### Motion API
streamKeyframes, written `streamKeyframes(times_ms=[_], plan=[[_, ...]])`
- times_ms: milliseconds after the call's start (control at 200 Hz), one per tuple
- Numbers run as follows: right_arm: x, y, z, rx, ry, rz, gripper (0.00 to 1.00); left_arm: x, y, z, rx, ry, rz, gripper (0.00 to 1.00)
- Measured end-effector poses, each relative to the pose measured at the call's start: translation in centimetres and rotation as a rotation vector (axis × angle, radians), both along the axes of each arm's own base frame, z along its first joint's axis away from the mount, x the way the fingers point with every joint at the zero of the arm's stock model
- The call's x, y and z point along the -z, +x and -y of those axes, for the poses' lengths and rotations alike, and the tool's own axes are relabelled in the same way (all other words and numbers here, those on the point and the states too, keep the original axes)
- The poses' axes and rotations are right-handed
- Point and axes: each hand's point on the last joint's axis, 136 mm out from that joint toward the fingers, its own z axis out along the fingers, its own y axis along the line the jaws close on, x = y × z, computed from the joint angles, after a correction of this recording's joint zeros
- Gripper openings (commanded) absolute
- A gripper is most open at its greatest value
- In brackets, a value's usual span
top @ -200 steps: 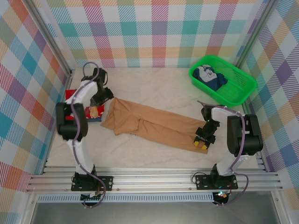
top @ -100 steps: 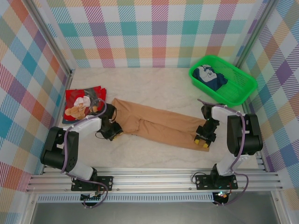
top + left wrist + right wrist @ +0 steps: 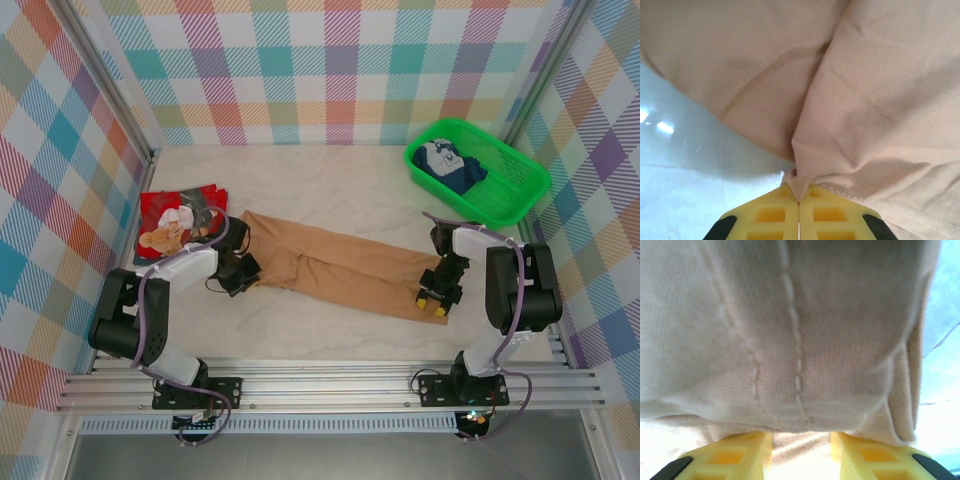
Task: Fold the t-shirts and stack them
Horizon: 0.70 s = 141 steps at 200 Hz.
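Table [image 3: 340,185]: tan t-shirt [image 3: 335,268] stretched left to right at centre, red t-shirt [image 3: 172,222] folded at far left. Left gripper [image 3: 799,199] shut on 1 thin pinch of tan edge. Right gripper [image 3: 801,440] part-open at the thick hem, gripping nothing. Risk: the thin pinch slips on lifting, cloth sags, fold skews.

I have a bare stretch of table [image 3: 330,185] at the far centre, between the red shirt [image 3: 178,222] on the left and the green basket [image 3: 508,178] in the far right corner. A gripper could pass freely there. The tan shirt [image 3: 340,262] lies slantwise across the middle and bars any low sweep from near to far. My left arm [image 3: 175,272] lies low over the near left, just beside the red shirt. My right arm [image 3: 505,290] stands at the right, near the basket. A bare strip runs along the near edge between the two arm bases. Plaid walls [image 3: 330,70] close off the left, right and far sides.
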Motion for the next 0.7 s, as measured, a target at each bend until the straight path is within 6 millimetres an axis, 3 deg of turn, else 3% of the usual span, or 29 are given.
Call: streamKeyframes(times_ms=[185,315,510,650,705], plan=[[0.0,0.0,0.0,0.0,0.0,0.0,0.36,-3.1,2.3,0.4,-0.004,-0.008,0.079,0.07],[0.0,0.0,0.0,-0.002,0.001,0.0,0.36,-3.9,3.9,0.5,0.014,0.006,0.112,0.06],[0.0,0.0,0.0,-0.002,0.001,0.0,0.36,-0.6,3.9,0.0,0.059,0.07,0.029,0.05],[0.0,0.0,0.0,-0.002,0.001,0.0,0.35,1.3,2.9,-0.5,0.083,0.104,-0.03,0.18],[0.0,0.0,0.0,-0.002,0.001,0.0,0.36,1.3,2.8,-0.8,0.093,0.123,-0.03,0.28]])
